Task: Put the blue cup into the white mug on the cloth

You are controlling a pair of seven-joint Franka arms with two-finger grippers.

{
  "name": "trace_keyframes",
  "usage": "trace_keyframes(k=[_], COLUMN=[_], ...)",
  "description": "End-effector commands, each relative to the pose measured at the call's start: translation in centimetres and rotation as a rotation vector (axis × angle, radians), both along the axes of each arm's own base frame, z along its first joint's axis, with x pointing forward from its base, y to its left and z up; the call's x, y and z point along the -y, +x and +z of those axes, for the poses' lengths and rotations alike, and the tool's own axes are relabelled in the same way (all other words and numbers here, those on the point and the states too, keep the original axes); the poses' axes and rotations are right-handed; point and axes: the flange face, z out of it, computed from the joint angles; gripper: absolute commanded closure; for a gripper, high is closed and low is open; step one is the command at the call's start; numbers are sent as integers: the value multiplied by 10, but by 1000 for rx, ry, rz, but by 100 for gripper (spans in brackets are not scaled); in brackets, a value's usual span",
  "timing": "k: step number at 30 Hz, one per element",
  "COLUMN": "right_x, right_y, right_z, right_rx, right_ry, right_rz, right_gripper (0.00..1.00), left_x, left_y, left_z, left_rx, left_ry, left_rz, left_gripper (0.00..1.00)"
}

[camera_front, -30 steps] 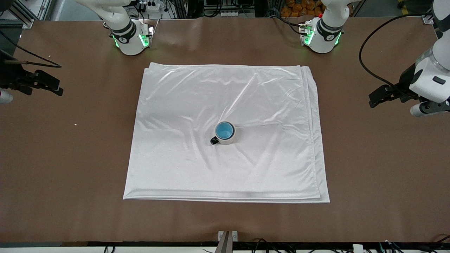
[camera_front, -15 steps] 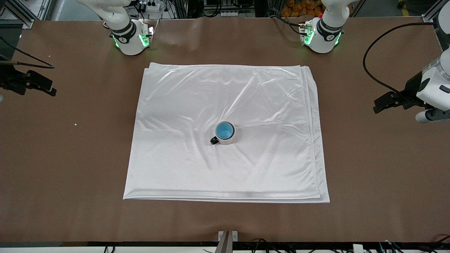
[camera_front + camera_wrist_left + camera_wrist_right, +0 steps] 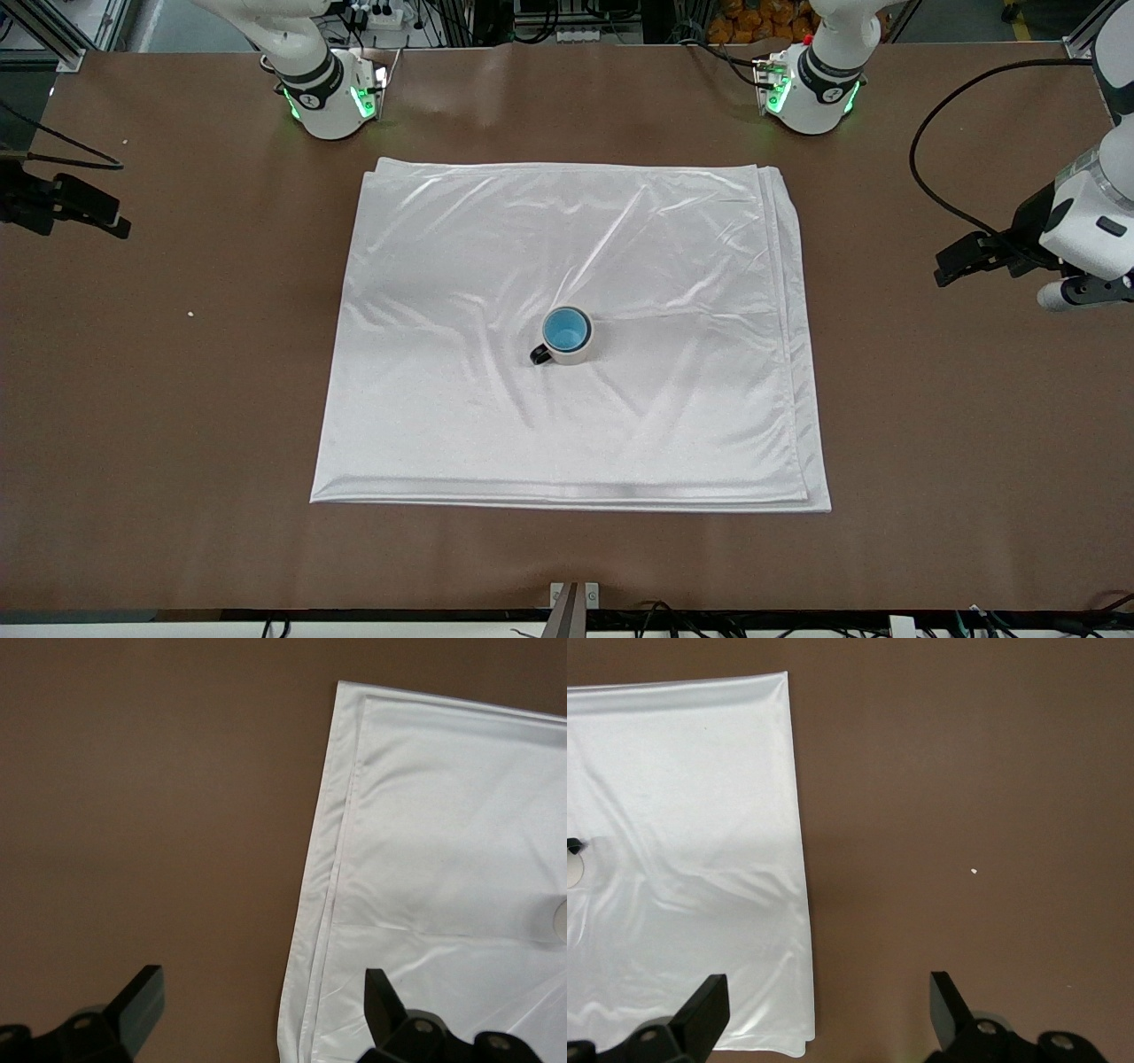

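Note:
The blue cup (image 3: 565, 331) stands upright inside the white mug (image 3: 578, 355), which has a black handle (image 3: 539, 355). The mug stands near the middle of the cloth (image 3: 461, 292). My left gripper (image 3: 966, 257) is open and empty, over the bare table off the cloth's edge at the left arm's end. My right gripper (image 3: 84, 208) is open and empty, over the bare table at the right arm's end. The left wrist view shows its gripper (image 3: 263, 1001), the cloth (image 3: 443, 842) and a sliver of the mug (image 3: 561, 920). The right wrist view shows its gripper (image 3: 828, 1005), the cloth (image 3: 682, 815) and the mug's edge (image 3: 572, 871).
The brown table (image 3: 930, 425) lies bare all round the cloth. A small white crumb (image 3: 190, 314) lies on it toward the right arm's end and also shows in the right wrist view (image 3: 974, 871). Both arm bases stand along the table's edge farthest from the front camera.
The right gripper has drawn farther outward toward its end of the table. The left gripper has shifted slightly at its end. Cup, mug and cloth have not moved.

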Motion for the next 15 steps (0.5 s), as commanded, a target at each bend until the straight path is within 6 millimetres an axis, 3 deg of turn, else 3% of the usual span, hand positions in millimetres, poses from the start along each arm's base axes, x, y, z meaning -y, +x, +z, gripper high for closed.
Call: trace_keyframes(k=[1,15], right_x=[5,4], right_y=[-9,-5], right_z=[6,7], right_rx=[9,29], right_ry=[19,20], right_rz=[8,10], right_gripper=[0,0], left_x=[1,9], left_y=[-7,-8], left_z=[6,11], left_rx=[19,33], left_ry=[-2,8], left_rz=[-17,-30], left_gripper=[0,0])
